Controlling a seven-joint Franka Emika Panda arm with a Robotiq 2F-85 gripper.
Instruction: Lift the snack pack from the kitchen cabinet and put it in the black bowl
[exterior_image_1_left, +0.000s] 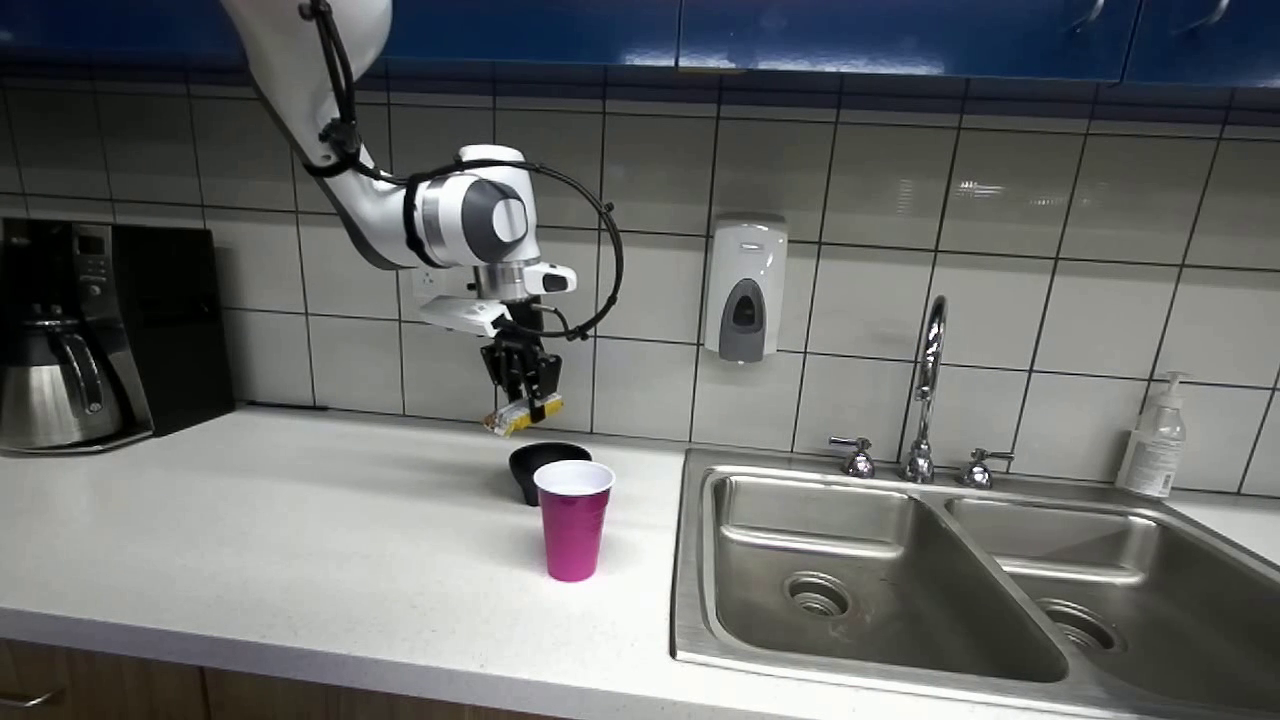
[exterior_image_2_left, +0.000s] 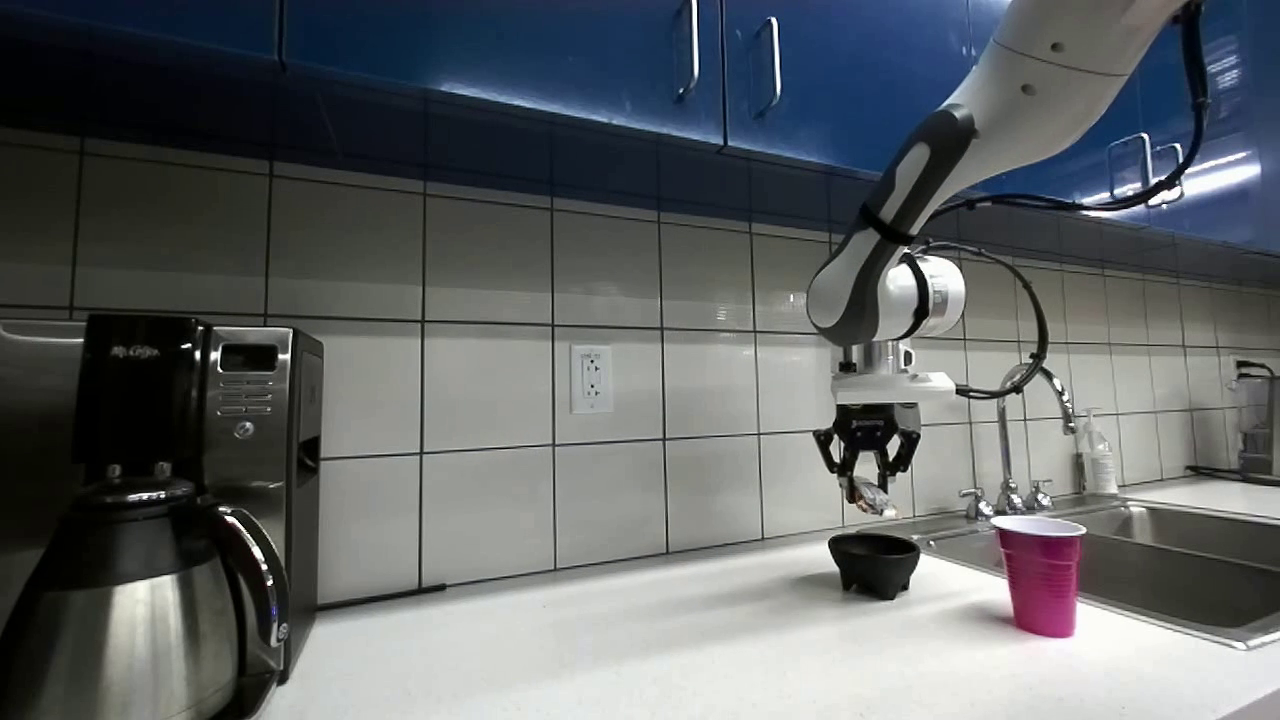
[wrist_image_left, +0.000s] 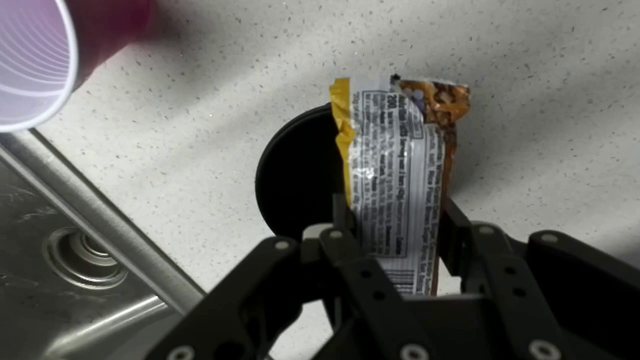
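Observation:
The snack pack (wrist_image_left: 395, 165) shows its white printed back with yellow and brown edges in the wrist view. My gripper (wrist_image_left: 397, 210) is shut on it, with a finger against each long side. In both exterior views the snack pack (exterior_image_1_left: 508, 416) (exterior_image_2_left: 873, 497) hangs in the gripper (exterior_image_1_left: 525, 400) (exterior_image_2_left: 866, 484), a little above the black bowl (exterior_image_1_left: 522, 478) (exterior_image_2_left: 875, 570). In the wrist view the bowl (wrist_image_left: 295, 170) lies below and left of the pack, which hides its right part. The white countertop of the kitchen cabinet (exterior_image_1_left: 250, 540) (exterior_image_2_left: 620, 650) bears the bowl.
A pink cup (exterior_image_1_left: 575, 535) (exterior_image_2_left: 1040, 580) (wrist_image_left: 35, 60) stands close to the bowl. The steel double sink (exterior_image_1_left: 690, 570) (wrist_image_left: 95, 200) lies beyond the cup. A coffee maker (exterior_image_1_left: 170, 320) (exterior_image_2_left: 265, 450) stands at the far end. A tiled wall (exterior_image_1_left: 650, 390) rises behind the bowl.

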